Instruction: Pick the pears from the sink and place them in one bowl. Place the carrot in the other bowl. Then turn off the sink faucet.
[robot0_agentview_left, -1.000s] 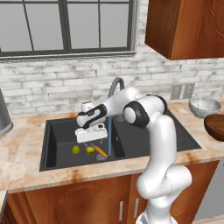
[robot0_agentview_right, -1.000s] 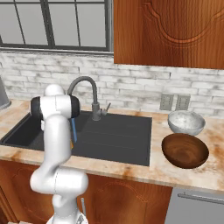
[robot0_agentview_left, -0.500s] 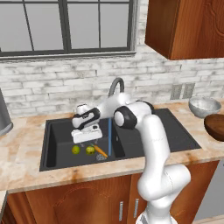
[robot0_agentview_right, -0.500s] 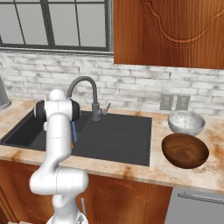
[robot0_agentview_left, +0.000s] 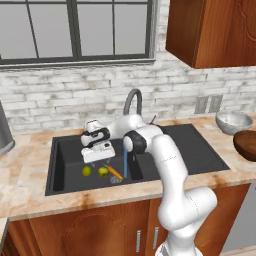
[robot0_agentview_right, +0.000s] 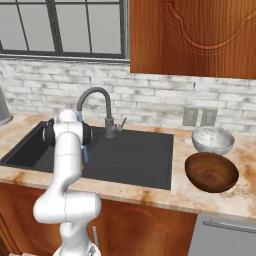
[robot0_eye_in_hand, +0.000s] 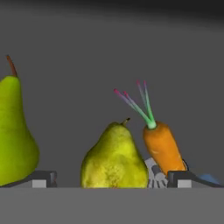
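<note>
- Left base view: black sink (robot0_agentview_left: 70, 155) sunk in a marbled counter, with my white arm reaching down into its basin.
- Grey gooseneck faucet (robot0_agentview_left: 133, 101) behind the basin, a blue stream falling from its spout.
- Brown wooden bowl (robot0_agentview_right: 211, 171) and grey metal bowl (robot0_agentview_right: 213, 139) on the counter, well apart from the sink.
- My gripper (robot0_agentview_left: 98, 158) just above the fruit, fingers spread apart and holding nothing.
- Two pears (robot0_eye_in_hand: 114, 159) lie side by side on the basin floor.
- Orange carrot (robot0_eye_in_hand: 163, 148) beside the nearer pear, over the steel drain (robot0_eye_in_hand: 153, 174).
</note>
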